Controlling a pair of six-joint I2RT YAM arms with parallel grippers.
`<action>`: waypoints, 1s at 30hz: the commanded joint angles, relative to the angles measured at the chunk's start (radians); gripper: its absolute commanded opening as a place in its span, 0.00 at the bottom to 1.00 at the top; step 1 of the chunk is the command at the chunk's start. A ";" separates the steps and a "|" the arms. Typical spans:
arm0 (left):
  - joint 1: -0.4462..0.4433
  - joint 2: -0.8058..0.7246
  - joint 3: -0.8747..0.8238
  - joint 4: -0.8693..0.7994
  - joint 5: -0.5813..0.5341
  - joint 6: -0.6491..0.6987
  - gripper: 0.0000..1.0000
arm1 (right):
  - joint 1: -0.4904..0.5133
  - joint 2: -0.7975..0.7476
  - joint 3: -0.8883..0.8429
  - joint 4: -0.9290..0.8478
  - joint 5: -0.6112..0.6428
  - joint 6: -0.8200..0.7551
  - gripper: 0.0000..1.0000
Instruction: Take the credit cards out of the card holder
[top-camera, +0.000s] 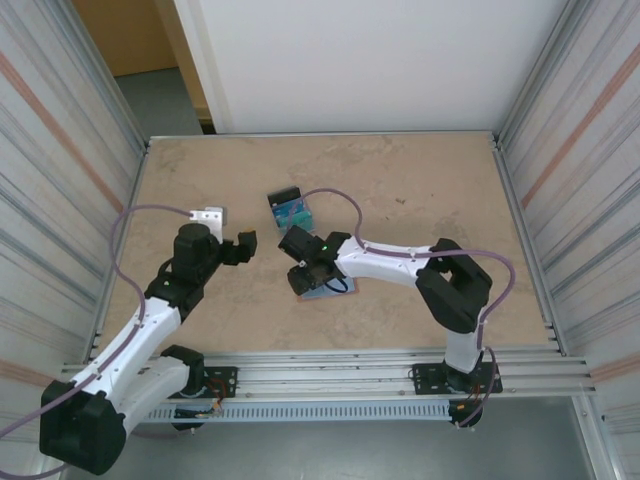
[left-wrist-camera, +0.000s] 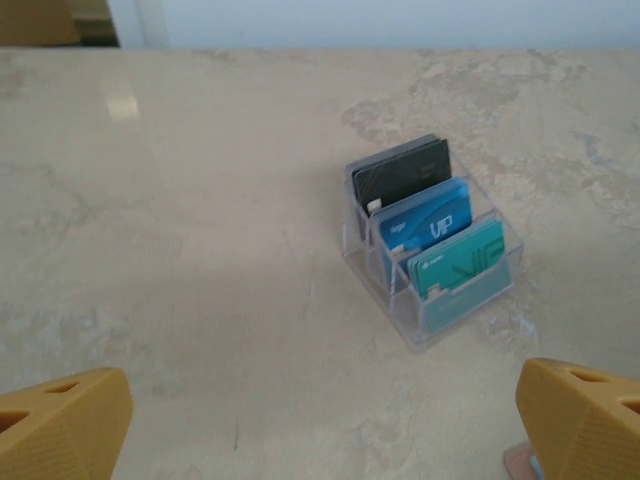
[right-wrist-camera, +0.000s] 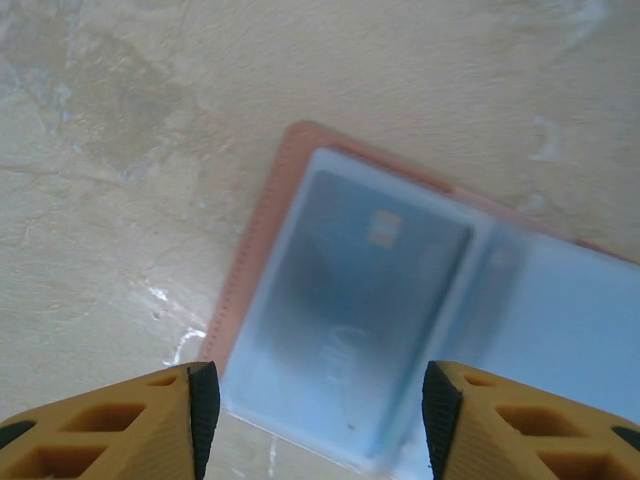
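The card holder (top-camera: 322, 292) is lying open and flat on the table (top-camera: 430, 180), slightly toward 6 o'clock from the middle in the top view and well apart from every table edge. Bare table is stretching away from it toward 3 and 9 o'clock.

The right end effector (top-camera: 303, 272) is hanging right over the holder and covering most of it from above. In the right wrist view this end effector (right-wrist-camera: 315, 415) is showing its jaws apart, unclamped, with the holder's near corner between them; whether the pads are touching it is hard to tell. A credit card (right-wrist-camera: 350, 290) is sitting inside the blue-grey sleeve, blurred by the cloudy plastic, and the holder's 3 o'clock half is running out of frame.

The left end effector (top-camera: 243, 247) is hovering at 9 o'clock of the holder, jaws spread wide and gripping nothing.

A clear stand (top-camera: 290, 212) is standing near the holder at 11 o'clock, between it and the far edge. It is carrying a black card (left-wrist-camera: 405, 172), a blue card (left-wrist-camera: 430, 222) and a teal card (left-wrist-camera: 460, 265), upright in separate slots
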 joint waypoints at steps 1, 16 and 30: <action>0.005 -0.020 -0.007 -0.037 -0.059 -0.055 0.99 | 0.000 0.041 0.040 -0.055 -0.015 0.018 0.56; 0.005 0.006 -0.011 -0.025 -0.040 -0.077 0.99 | 0.000 0.109 0.048 -0.073 -0.012 0.039 0.53; 0.005 -0.013 0.002 -0.042 -0.022 -0.070 0.99 | -0.001 0.074 0.028 -0.055 -0.006 0.036 0.25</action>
